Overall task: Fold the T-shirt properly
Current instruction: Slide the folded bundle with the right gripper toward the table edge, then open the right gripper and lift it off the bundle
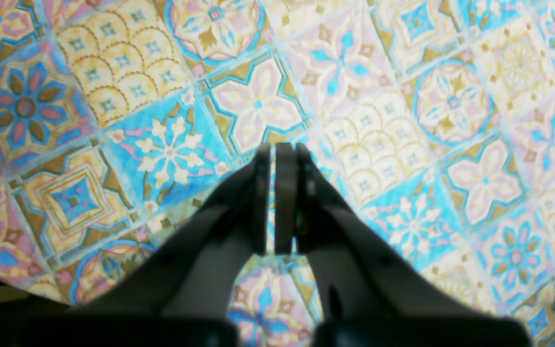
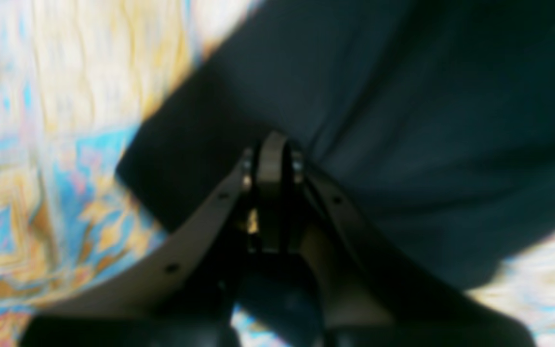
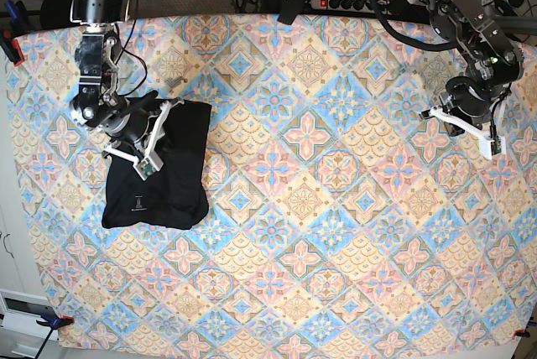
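T-shirt (image 3: 159, 170) sits folded into a compact dark block at about 9 o'clock on the patterned tablecloth (image 3: 319, 233), near its edge. Right gripper (image 3: 153, 151) is directly over the shirt's upper part, jaws closed together; wrist view shows black fabric under and ahead of the tips, no fabric visibly pinched. Left gripper (image 1: 273, 150) is at 3 o'clock, well apart from the shirt, jaws closed, nothing held, bare cloth below.
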You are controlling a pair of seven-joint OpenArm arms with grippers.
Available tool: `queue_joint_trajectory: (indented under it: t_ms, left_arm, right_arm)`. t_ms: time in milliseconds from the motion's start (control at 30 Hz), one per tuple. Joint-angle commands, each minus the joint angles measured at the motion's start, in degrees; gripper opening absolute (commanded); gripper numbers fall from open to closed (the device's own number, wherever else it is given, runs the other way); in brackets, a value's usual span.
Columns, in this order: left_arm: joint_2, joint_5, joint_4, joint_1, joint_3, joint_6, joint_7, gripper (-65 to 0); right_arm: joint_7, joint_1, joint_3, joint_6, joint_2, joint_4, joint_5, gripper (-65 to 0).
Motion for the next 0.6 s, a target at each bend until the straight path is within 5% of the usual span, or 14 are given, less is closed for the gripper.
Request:
queue_joint_trajectory:
  t_ms: [0, 267, 567]
  left_arm:
    - [-0.7, -2.3, 1.0, 0.3, 0.3, -0.3, -0.9, -63.0]
    - [-0.7, -4.4, 1.0, 1.9, 0.5, -0.3, -0.9, -63.0]
    - [-0.7, -4.5, 1.0, 2.1, 0.5, -0.3, -0.9, -63.1]
  right_arm:
    - [0.2, 0.4, 1.6, -0.3, 0.9, 0.9, 0.4, -65.0]
    - [0.2, 0.4, 8.4, -0.3, 1.1, -0.6, 0.3, -65.0]
    - [4.0, 3.1, 8.9, -0.3, 1.3, -14.7, 0.0, -65.0]
